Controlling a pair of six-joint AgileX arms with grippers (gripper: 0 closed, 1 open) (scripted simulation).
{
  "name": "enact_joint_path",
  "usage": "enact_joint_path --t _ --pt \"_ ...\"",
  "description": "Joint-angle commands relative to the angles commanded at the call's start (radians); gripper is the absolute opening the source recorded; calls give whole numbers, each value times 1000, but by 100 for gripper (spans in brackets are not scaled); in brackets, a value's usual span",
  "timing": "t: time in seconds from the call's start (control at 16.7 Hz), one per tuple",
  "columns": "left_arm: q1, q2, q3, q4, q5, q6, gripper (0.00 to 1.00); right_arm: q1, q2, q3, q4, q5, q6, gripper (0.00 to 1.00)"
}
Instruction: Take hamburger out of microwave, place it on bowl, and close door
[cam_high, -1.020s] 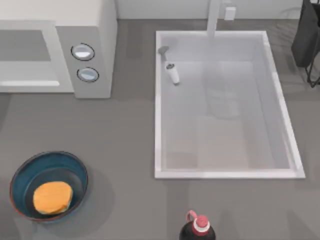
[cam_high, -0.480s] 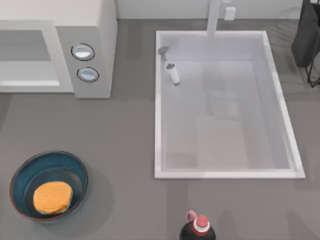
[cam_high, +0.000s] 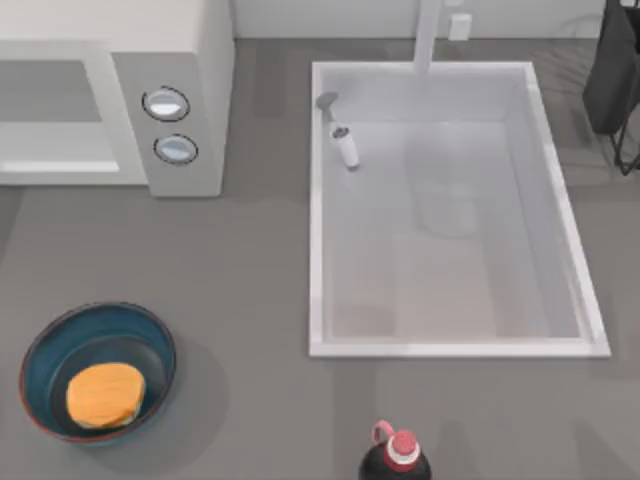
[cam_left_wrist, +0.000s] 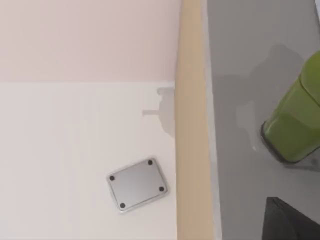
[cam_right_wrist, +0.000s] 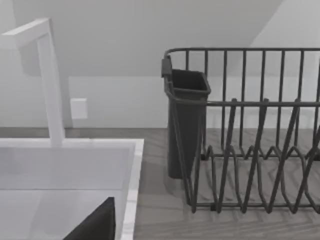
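Note:
The orange-tan hamburger (cam_high: 104, 394) lies inside the blue-teal bowl (cam_high: 45, 345) at the table's front left. The white microwave (cam_high: 190, 60) stands at the back left with two round dials on its side panel. Its door (cam_high: 55, 165) is open, with a white frame around the greyish inside at the front. A dark part of my left gripper (cam_left_wrist: 291, 221) shows at the edge of the left wrist view, over grey counter next to a green object (cam_left_wrist: 292, 125). A dark part of my right gripper (cam_right_wrist: 96, 225) shows in the right wrist view, near the sink's corner.
A white sink basin (cam_high: 325, 200) with a faucet (cam_high: 428, 35) takes up the middle and right. A dark bottle with a red cap (cam_high: 396, 460) stands at the front edge. A black dish rack (cam_high: 615, 80) with a cutlery holder (cam_right_wrist: 187, 125) stands at the back right.

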Motion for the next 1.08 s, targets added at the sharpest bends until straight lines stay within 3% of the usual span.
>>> enact_joint_path --t 0.36,0.78,1.08 --pt "0 -68 184 -267 0 -4 0 0 0 0 0 0 0 100" --pt "-8 -59 224 -303 3 -13 0 0 0 0 0 0 0 100" --pt "-85 78 431 -412 40 -96 0 0 0 0 0 0 0 100"
